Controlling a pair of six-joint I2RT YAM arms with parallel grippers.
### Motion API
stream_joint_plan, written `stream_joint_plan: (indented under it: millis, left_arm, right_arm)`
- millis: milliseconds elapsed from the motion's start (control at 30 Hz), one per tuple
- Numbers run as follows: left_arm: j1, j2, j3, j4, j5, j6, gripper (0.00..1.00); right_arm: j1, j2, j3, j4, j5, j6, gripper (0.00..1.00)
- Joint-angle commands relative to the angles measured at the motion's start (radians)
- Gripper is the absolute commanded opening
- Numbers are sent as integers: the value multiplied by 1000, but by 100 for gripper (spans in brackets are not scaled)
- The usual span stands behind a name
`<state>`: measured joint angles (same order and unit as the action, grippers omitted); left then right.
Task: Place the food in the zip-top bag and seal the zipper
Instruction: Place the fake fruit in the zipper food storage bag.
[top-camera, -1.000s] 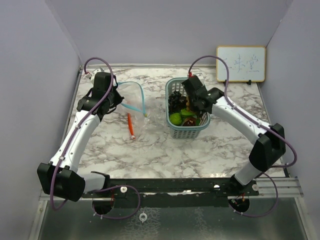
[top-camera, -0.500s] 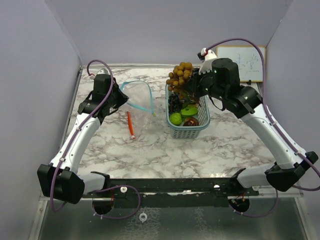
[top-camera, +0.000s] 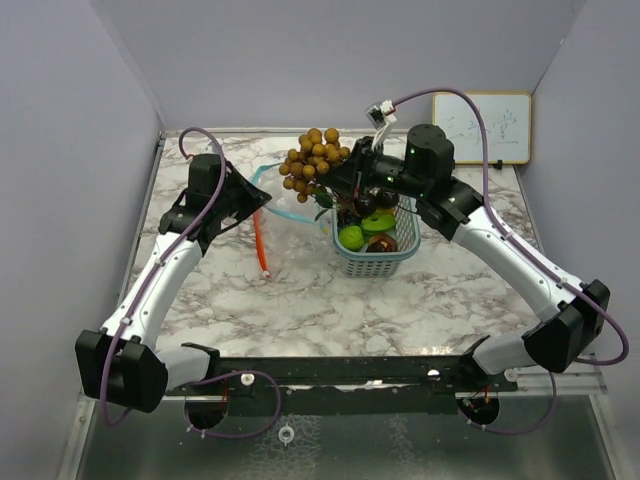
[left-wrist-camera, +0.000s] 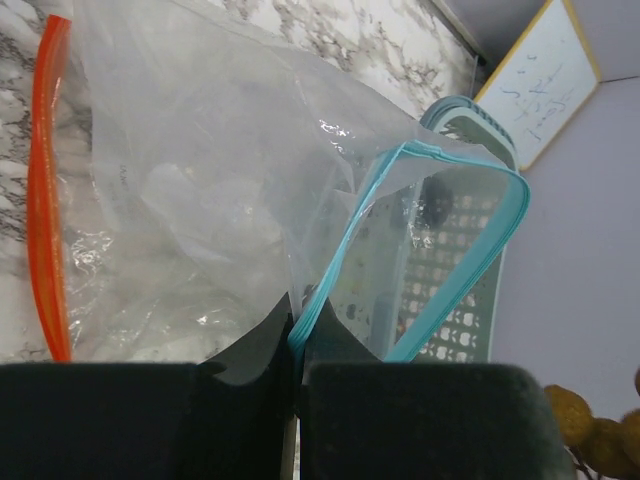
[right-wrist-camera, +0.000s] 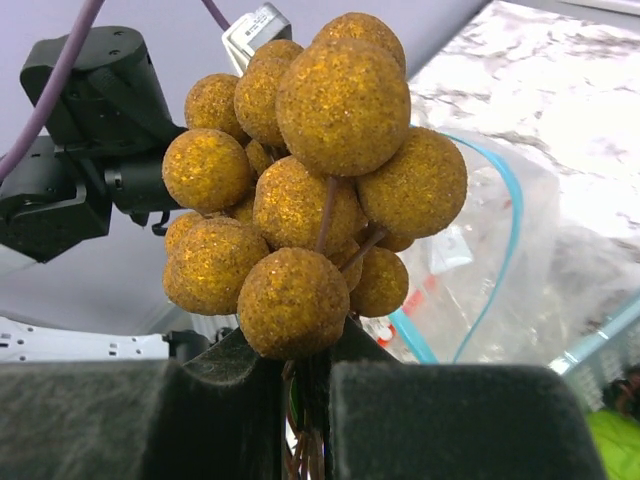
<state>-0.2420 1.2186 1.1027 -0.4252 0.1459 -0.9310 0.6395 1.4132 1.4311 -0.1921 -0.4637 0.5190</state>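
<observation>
From above, the right gripper (top-camera: 337, 186) was clenched on the stem of the tan-brown berry cluster (top-camera: 312, 160), which hung in the air just left of the teal mesh basket (top-camera: 375, 263) and over the zip-top bag (top-camera: 285, 228). The left gripper (top-camera: 258, 199), farther left of the basket, was pinched shut on the bag's teal zipper rim. The green round fruit (top-camera: 351, 237), the dark purple grape bunch (top-camera: 348, 207) and a dark red-brown piece (top-camera: 380, 243) lay in the basket, so I judged most of the job lay ahead. A whiteboard (top-camera: 482, 127) leaned at the wall beyond the basket. The left wrist view showed the rim gripped at one point only, the mouth a slack loop drooping toward the basket wall, with an orange strip (left-wrist-camera: 45, 200) on the bag's side away from the basket. That looked like the weak spot: a cluster that wide might catch the rim, fold the mouth shut or roll off onto the marble. The right wrist view showed only a thin stem between the pads, so the berries might swing or slip, and with the basket so near the mouth there was little room to come down.
</observation>
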Motion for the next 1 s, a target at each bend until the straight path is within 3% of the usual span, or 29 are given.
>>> stream_joint_plan:
  millis: [0,233,600,767,967]
  left_arm:
    - [6,-53,-13,78,73,-60,0]
    - [6,-68,-66,136,143,-134,0]
    - [5,-27,5,128,218,-159,0]
    - [5,12,65,84,258,-139,0]
    - [4,55,80,101,294,-140,0]
  right_arm:
    - [6,26,-76,244,-78,87,2]
    - [18,98,-111,261,-54,40,2]
    - [72,139,-84,-80,243,-282,2]
    - [73,156,-92,-153,356,-371,2]
    - [75,179,-63,-147,352,-400,2]
